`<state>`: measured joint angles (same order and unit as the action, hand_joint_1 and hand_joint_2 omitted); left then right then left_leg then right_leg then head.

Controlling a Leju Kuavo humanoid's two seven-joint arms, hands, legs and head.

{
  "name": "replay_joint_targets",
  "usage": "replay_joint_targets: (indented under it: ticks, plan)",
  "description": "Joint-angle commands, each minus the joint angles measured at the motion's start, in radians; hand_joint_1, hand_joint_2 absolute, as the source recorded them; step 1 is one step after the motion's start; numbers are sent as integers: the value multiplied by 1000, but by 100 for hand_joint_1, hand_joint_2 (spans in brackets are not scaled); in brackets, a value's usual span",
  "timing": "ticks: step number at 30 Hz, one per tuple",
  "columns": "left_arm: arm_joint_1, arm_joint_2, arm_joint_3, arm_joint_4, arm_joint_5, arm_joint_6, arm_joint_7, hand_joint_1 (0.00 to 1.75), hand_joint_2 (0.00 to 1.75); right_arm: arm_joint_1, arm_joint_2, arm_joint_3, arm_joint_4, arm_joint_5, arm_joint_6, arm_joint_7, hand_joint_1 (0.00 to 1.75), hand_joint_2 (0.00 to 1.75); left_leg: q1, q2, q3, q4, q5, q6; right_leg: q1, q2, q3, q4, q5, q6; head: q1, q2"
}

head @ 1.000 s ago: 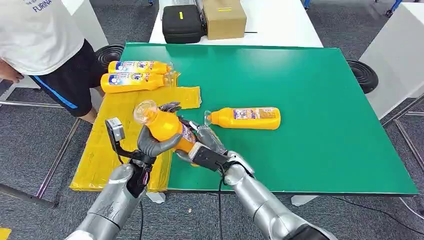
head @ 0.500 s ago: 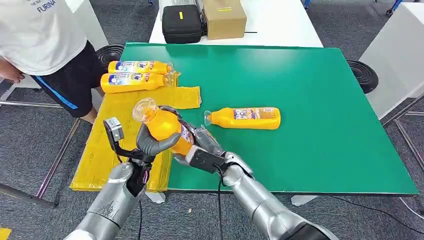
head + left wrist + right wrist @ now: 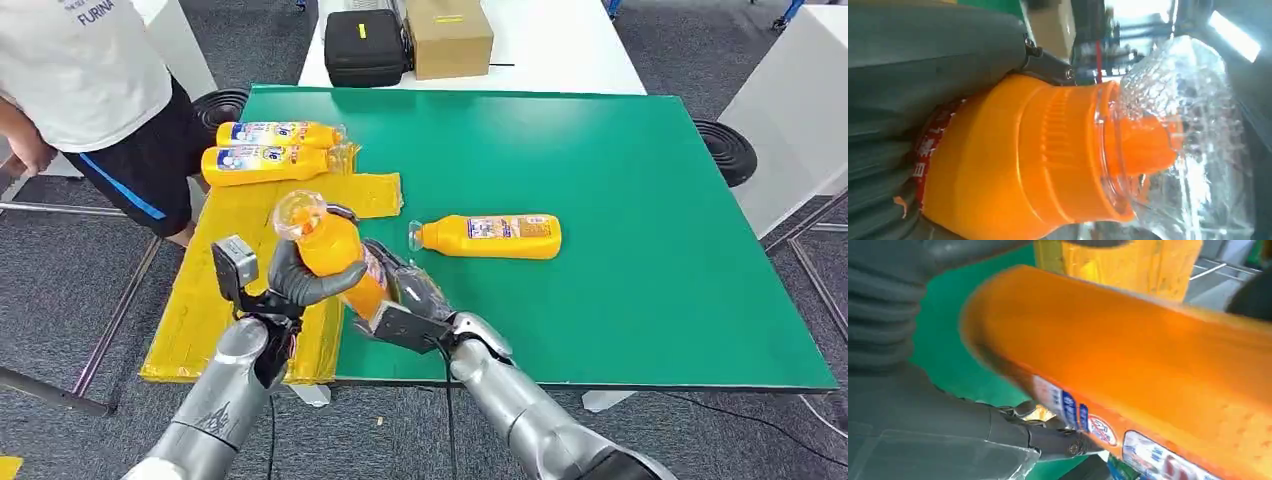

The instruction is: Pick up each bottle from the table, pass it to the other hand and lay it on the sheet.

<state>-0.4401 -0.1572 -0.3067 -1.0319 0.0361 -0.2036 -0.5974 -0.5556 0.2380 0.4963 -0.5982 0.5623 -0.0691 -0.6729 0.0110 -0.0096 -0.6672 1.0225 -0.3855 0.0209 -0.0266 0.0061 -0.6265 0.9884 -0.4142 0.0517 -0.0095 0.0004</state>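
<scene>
My left hand (image 3: pixel 300 281) grips an orange bottle (image 3: pixel 335 255) around its shoulder, above the near edge of the yellow sheet (image 3: pixel 215 290). Its clear cap (image 3: pixel 1188 130) points up and away from me. My right hand (image 3: pixel 405 295) sits just behind the bottle's base, its thumb (image 3: pixel 1013 432) apart from the blurred bottle (image 3: pixel 1148 355). Two more orange bottles (image 3: pixel 275 133) (image 3: pixel 265 163) lie side by side at the sheet's far end. Another orange bottle (image 3: pixel 490 237) lies on the green table (image 3: pixel 620 180), cap towards the sheet.
A person (image 3: pixel 90 90) stands at the far left beside the sheet. On a white table behind the green one stand a black case (image 3: pixel 363 45) and a cardboard box (image 3: pixel 448 35). White tables flank the right side.
My left hand has lifted the bottle slightly up and to the right. My right hand has slipped a little down and towards me, off the bottle's base.
</scene>
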Motion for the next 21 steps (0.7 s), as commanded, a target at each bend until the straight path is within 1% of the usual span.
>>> replay_joint_targets:
  ticks: [1, 2, 3, 4, 5, 6, 7, 8, 9, 10, 11, 13, 14, 15, 16, 17, 18, 19, 20, 21]
  plan:
    - [-70, 57, 1, 43, -130, 170, -12, 175, 175, 59, -54, -67, -106, 41, -10, 7, 0, 0, 1, -1, 3, 0, -1, 0, 1, -2, 4, -1, -1, -2, 0, 0]
    - [-73, 57, 3, 44, -159, 202, -10, 175, 175, 68, -55, -69, -125, 50, -8, 13, 0, 0, 1, -1, 6, 0, -3, -1, 2, -2, 8, -1, -3, -3, 0, 0]
    - [-73, 59, 5, 44, -189, 235, -6, 175, 175, 74, -57, -72, -140, 61, -9, 16, 0, 0, 1, 0, 3, 0, -1, 0, 1, -1, 4, -1, -1, -2, 0, 0]
    - [-76, 72, 9, 42, -275, 337, 4, 175, 175, 90, -63, -78, -171, 76, -10, 20, 0, 0, 0, -1, 2, 0, -1, 0, 1, -1, 3, 0, -1, -2, 0, 0]
    - [-88, 95, 18, 45, -358, 423, 24, 175, 175, 112, -76, -82, -211, 88, -5, 21, 0, 0, 1, -1, 4, 0, -2, -1, 2, -2, 5, 0, -2, -3, 0, 0]
    - [-104, 122, 20, 58, -495, 551, 50, 175, 175, 137, -87, -87, -264, 98, 7, 24, 0, 0, 0, -1, 2, 0, -1, 0, 1, -2, 3, 0, -1, -2, 0, 0]
    - [-126, 145, 27, 77, -591, 613, 90, 175, 175, 159, -98, -95, -310, 99, 23, 24, 0, 0, 1, -1, 5, 0, -2, 0, 1, -2, 6, -1, -2, -3, 0, 0]
    - [-144, 159, 50, 85, -606, 598, 95, 175, 175, 179, -110, -102, -354, 101, 36, 28, 0, 0, 1, -1, 6, 0, -3, -1, 2, -2, 7, -1, -3, -4, 1, 0]
    - [-175, 188, 52, 108, -702, 611, 128, 175, 175, 202, -120, -116, -403, 96, 57, 29, 0, 0, 2, 0, 8, 0, -4, -1, 3, -1, 9, -1, -3, -5, 0, 0]
    - [-192, 198, 64, 118, -743, 595, 138, 175, 175, 218, -127, -128, -433, 96, 71, 30, 0, 0, 1, -1, 3, 0, -2, -1, 2, -1, 4, 0, -2, -3, 0, 0]
    - [-198, 197, 79, 118, -752, 581, 135, 175, 175, 225, -129, -134, -445, 98, 79, 31, 0, 0, 2, -1, 5, 1, -3, -1, 3, -2, 6, 1, -3, -4, 0, 0]
    - [-227, 219, 51, 135, -861, 561, 173, 175, 175, 239, -133, -152, -468, 99, 81, 32, 0, 0, 1, -1, 6, 0, -2, -1, 2, -2, 6, 0, -3, -4, 0, 0]
    - [-261, 240, 12, 157, -927, 524, 199, 175, 175, 251, -138, -171, -486, 94, 89, 32, 0, 0, 1, -1, 3, 0, -1, -1, 2, -2, 4, 0, -2, -3, 0, 0]
    - [-297, 261, -37, 186, -998, 484, 229, 175, 175, 259, -141, -182, -498, 98, 89, 35, 0, 0, 1, -1, 5, 1, -2, -1, 3, -2, 6, 0, -3, -3, 0, 0]
    - [-329, 265, -65, 213, -1047, 453, 244, 175, 175, 266, -141, -194, -509, 101, 90, 35, 0, 0, 1, -2, 2, 0, -1, 0, 2, -3, 3, 0, -1, -2, 0, 0]
    - [-354, 268, -88, 235, -1092, 434, 257, 175, 175, 269, -143, -200, -515, 103, 93, 36, 0, 0, 2, -4, 3, 2, -2, -1, 3, -6, 5, 1, -3, -3, 0, 0]
    - [-383, 266, -117, 270, -1132, 405, 265, 175, 175, 274, -141, -208, -523, 105, 97, 36, 0, 0, 1, -2, 1, 0, 0, 0, 1, -3, 2, 0, -1, -2, 0, 0]
    - [-426, 267, -168, 321, -1184, 351, 266, 175, 175, 275, -138, -214, -527, 108, 99, 37, 0, 0, 1, -4, 3, 1, -1, 0, 2, -5, 5, 1, -3, -3, 0, 0]
    - [-443, 259, -174, 336, -1184, 341, 266, 175, 175, 274, -136, -216, -528, 111, 101, 37, 0, 0, 2, -5, 0, 1, 0, 0, 2, -6, 2, 1, -2, -2, 0, 0]
    - [-494, 251, -229, 415, -1215, 283, 257, 175, 175, 278, -132, -225, -537, 114, 101, 38, 0, 0, 2, -5, 2, 2, -1, 0, 2, -6, 5, 1, -3, -3, -1, 0]
